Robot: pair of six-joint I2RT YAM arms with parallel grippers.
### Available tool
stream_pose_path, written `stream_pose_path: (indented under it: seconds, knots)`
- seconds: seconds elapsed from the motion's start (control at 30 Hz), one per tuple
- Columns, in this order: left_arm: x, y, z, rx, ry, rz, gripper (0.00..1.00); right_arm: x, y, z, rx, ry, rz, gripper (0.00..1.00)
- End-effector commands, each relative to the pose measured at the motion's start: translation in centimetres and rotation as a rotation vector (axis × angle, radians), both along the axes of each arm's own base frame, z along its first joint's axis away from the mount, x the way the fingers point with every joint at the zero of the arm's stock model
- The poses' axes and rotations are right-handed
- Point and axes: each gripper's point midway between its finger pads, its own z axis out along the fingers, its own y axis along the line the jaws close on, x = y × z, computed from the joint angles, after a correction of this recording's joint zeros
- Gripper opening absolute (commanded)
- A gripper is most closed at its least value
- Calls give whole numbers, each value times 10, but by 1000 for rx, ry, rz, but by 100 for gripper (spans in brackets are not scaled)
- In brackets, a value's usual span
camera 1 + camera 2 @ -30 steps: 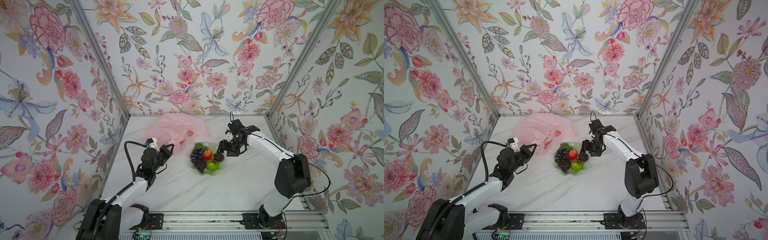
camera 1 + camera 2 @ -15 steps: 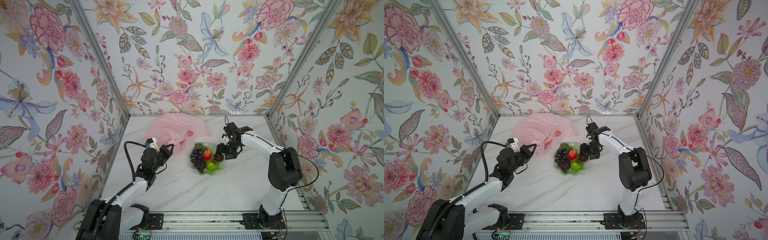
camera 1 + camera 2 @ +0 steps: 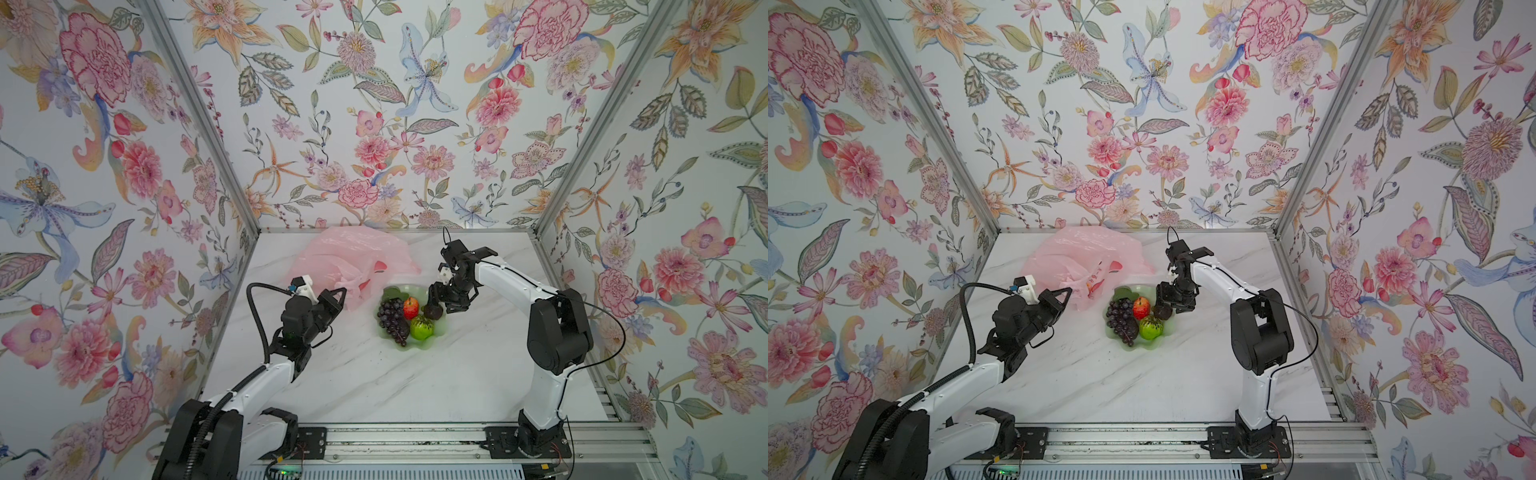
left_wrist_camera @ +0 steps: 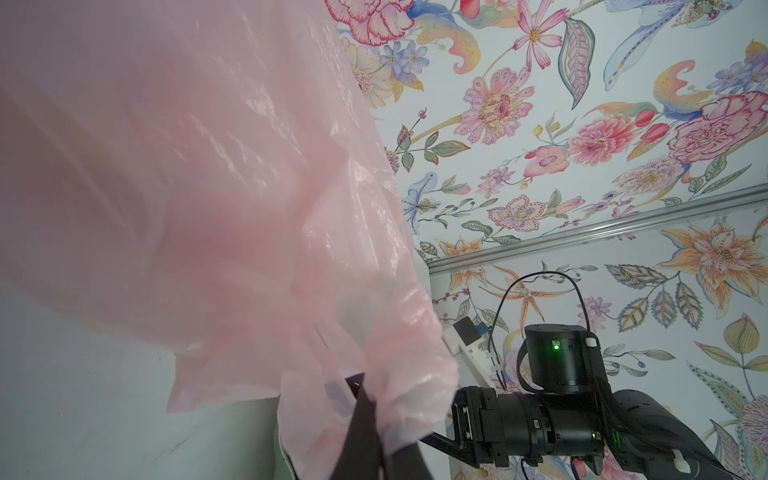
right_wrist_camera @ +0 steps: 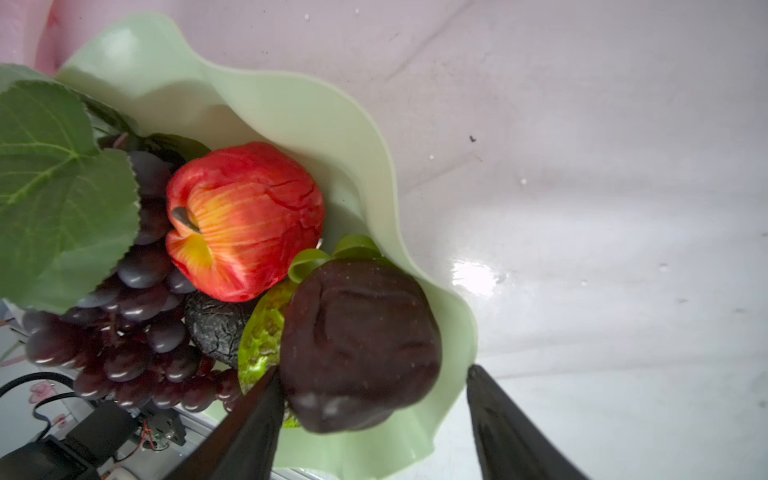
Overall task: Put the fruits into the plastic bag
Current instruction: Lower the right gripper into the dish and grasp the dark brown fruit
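Note:
In both top views the pale pink plastic bag (image 3: 349, 257) lies at the back of the table. My left gripper (image 3: 338, 291) is shut on a bunched loop of the plastic bag (image 4: 249, 208); its fingers (image 4: 365, 419) show through the film. The fruits sit in a pale green dish (image 3: 441, 331): a purple grape bunch (image 3: 390, 319), a red apple (image 3: 410, 307), a green fruit (image 3: 422, 327) and a dark brown one (image 3: 433, 311). My right gripper (image 5: 374, 370) is open astride the dark brown fruit (image 5: 357, 340). One finger touches it and the other stands apart.
A black wrinkled fruit (image 5: 216, 324) lies under the apple (image 5: 245, 216), and a green leaf (image 5: 54, 187) covers the grapes (image 5: 137, 345). The dish rim (image 5: 324, 124) curls up beside my right gripper (image 3: 1169, 305). Flowered walls close three sides; bare marble table (image 3: 395, 374) lies in front.
My right gripper has moved left and down to the dish, and now straddles the dark brown fruit. Its elbow swung inward. The left arm has stayed still with the bag.

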Motion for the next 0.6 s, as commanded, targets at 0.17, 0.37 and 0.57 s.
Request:
stream_pose_path:
  seconds: [0.17, 0.37, 0.57]
  knots:
    - [-1, 5, -3, 12, 0, 1, 0, -1, 3, 2, -155, -36, 118, 71]
    - [-2, 5, -2, 11, -2, 1, 0, -3, 8, -8, -156, -7, 125, 73]
    - [-2, 8, -1, 10, -5, 8, 0, -2, 9, -16, -160, 7, 129, 73]
